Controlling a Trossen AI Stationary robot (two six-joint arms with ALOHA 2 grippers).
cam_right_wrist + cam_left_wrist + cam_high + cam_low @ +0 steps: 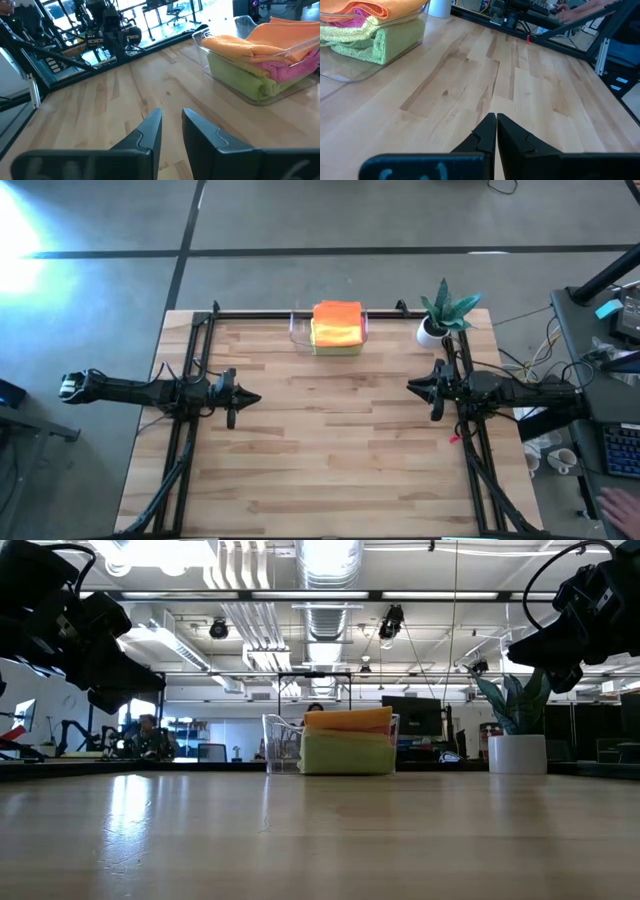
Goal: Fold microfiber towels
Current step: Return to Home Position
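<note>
Folded microfiber towels (337,323) are stacked in a clear plastic bin (297,330) at the middle of the table's far edge. The orange one (240,44) lies on top, a pink one (292,70) under it, and lime green ones (365,42) at the bottom. I cannot make out a yellow one. My left gripper (250,397) hovers shut and empty above the table's left half. My right gripper (412,387) hovers above the right half, its fingers slightly apart and empty. In the low view both grippers are well above the tabletop.
A potted plant in a white pot (445,315) stands at the far right corner, beside the bin. Bare wood tabletop (335,440) lies between and in front of the grippers. Black frame rails (180,450) run along both sides. A person's hand (622,505) shows beyond the right edge.
</note>
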